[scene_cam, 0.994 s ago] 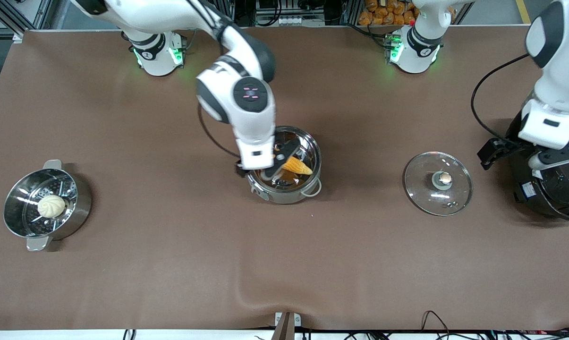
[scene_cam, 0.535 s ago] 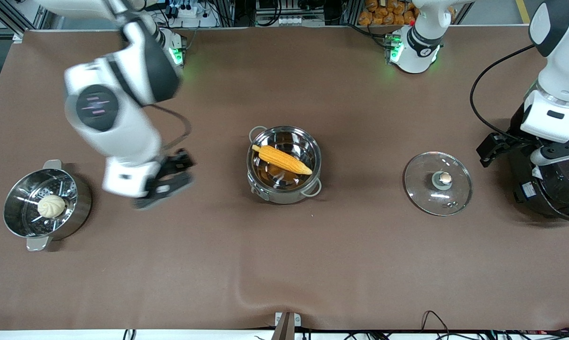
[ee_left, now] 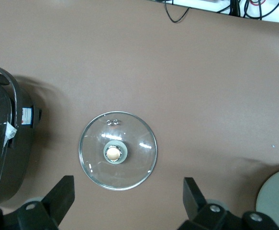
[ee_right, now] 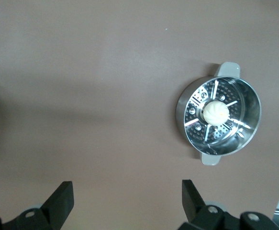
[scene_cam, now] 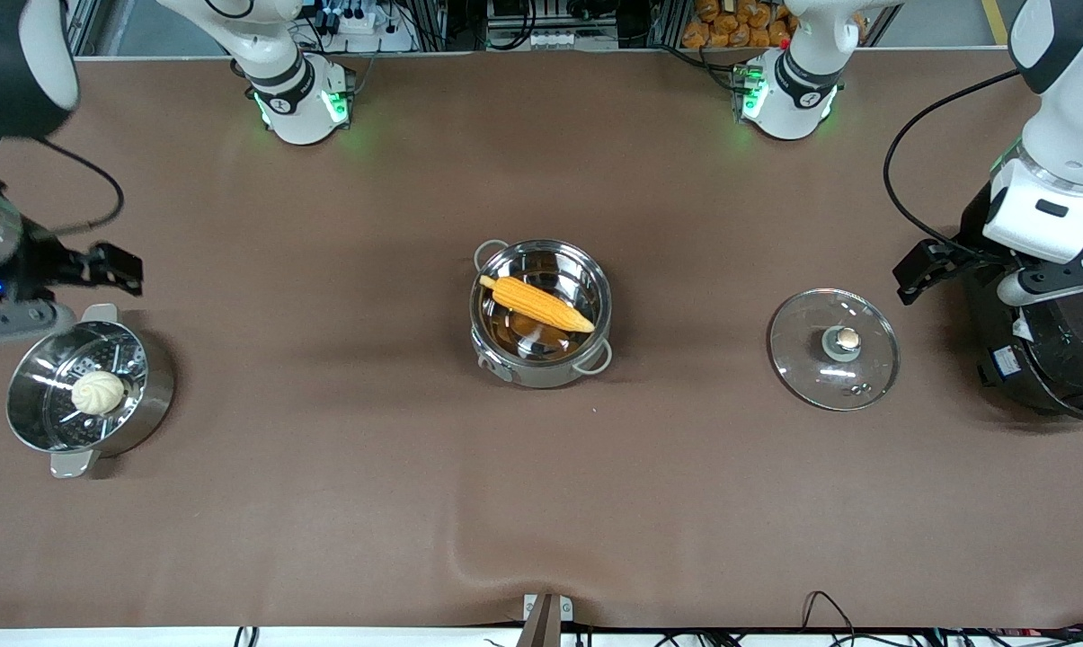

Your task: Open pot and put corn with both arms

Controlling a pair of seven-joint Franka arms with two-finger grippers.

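The right gripper (scene_cam: 56, 292), which was over the pot one second ago with the corn at its fingers, has withdrawn to the right arm's end of the table. It now hangs over the table beside the steamer basket (scene_cam: 150, 395). Its fingers (ee_right: 60, 203) stand wide apart and hold nothing.

The corn (scene_cam: 541, 304) has been released. It lies inside the pot (scene_cam: 599, 346), slanted across the bowl, its pale stub end toward the handle farther from the front camera. The pot has not moved; it stands uncovered at the middle of the table.

The left gripper (scene_cam: 954, 265) has shifted only slightly. It hangs beside the rice cooker (scene_cam: 1058, 377) at the left arm's end of the table. Its fingers (ee_left: 62, 196) are spread wide and empty, with the lid (ee_left: 134, 163) in view between them on the table below.

The lid (scene_cam: 797, 359) is unchanged, flat on the table with its knob (scene_cam: 847, 339) up, between the pot and the rice cooker.

Count:
- Pots: one.
- Corn cobs: one.
- Lids: one.
- Steamer baskets: one, holding one white bun (scene_cam: 98, 393).
- Rice cookers: one.
- Arms: two.
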